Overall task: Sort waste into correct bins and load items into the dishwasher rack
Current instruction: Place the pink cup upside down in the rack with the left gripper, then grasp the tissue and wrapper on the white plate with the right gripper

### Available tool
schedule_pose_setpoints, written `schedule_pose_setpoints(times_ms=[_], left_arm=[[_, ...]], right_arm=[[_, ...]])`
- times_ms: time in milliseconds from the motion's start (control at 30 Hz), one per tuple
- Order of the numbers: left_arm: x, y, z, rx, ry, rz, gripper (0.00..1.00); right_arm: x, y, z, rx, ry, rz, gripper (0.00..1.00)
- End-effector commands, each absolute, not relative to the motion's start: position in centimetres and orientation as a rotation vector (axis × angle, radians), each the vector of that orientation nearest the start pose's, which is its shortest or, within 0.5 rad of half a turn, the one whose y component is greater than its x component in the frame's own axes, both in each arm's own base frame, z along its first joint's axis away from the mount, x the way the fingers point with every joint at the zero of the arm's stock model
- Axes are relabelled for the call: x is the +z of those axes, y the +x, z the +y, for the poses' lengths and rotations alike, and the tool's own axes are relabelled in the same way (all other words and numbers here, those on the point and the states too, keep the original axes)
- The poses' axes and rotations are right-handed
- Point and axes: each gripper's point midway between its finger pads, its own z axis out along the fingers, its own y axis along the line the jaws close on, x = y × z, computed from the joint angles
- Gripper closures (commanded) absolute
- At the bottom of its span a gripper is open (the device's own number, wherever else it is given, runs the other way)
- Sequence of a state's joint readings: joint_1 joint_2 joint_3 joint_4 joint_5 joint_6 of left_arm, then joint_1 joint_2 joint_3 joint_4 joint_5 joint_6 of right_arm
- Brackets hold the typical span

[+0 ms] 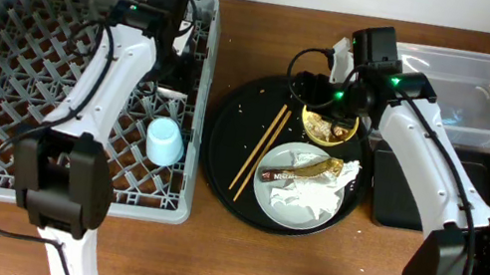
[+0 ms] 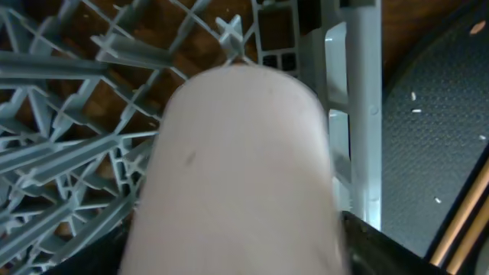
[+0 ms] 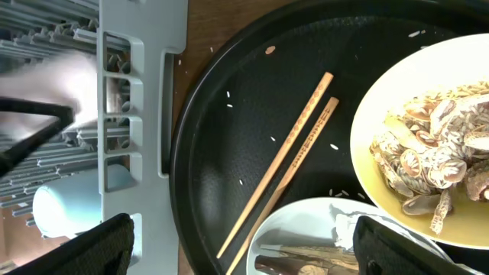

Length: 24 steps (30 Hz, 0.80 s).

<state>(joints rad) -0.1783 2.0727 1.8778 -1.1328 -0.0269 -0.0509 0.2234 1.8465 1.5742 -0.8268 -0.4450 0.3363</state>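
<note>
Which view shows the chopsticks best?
The right wrist view: the chopsticks lie close and sharp on the round black tray. Overhead shows them whole but small; the left wrist catches only a sliver at its corner.

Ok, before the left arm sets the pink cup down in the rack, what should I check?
1. Pink cup is over the dishwasher rack: ok.
2. Left gripper has a firm hold on it: cannot tell, the cup fills the wrist view.
3. Blue cup is apart from the left gripper: ok.
4. Right gripper is open, empty and outside the rack: ok.
5. Chopsticks lie on the round black tray, out of the way: ok.
</note>
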Motion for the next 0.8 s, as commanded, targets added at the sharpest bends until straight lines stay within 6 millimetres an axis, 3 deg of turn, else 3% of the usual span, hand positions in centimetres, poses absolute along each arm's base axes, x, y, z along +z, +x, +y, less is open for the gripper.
schedule_pose_setpoints(times_ms=[0, 167, 300, 367, 433, 567, 700, 767], left_arm=[[10.3, 45.4, -7.8, 0.007, 0.177, 2.919, 0.06], [11.5, 46.6, -8.1, -0.015, 0.174, 2.868, 0.04], [17.4, 48.0, -10.2, -0.171, 0.196, 2.768, 0.05], [21.1, 47.9, -12.4, -0.329, 0.236, 2.701, 0.05], [22.7, 48.2, -13.0, -0.375, 0.245, 2.663, 0.04], [23.3, 48.8, -11.7, -0.366, 0.206, 2.644, 0.04], [23.3, 48.8, -11.4, -0.363, 0.198, 2.644, 0.01], [23.2, 48.8, -11.4, -0.363, 0.198, 2.645, 0.01]], right_arm=[[15.7, 41.9, 17.0, 0.749, -0.004, 2.716, 0.07], [15.7, 41.9, 17.0, 0.744, -0.020, 2.713, 0.07], [16.0, 42.4, 14.1, 0.495, 0.045, 2.729, 0.13], [16.1, 41.2, 12.9, 0.394, 0.065, 2.772, 0.19], [15.2, 39.2, 13.7, 0.369, 0.034, 2.855, 0.24], [13.7, 36.0, 15.0, 0.228, 0.103, 2.976, 0.29], [12.6, 32.5, 12.9, -0.036, 0.330, 3.070, 0.33], [10.7, 31.1, 12.1, -0.105, 0.484, 3.093, 0.26]])
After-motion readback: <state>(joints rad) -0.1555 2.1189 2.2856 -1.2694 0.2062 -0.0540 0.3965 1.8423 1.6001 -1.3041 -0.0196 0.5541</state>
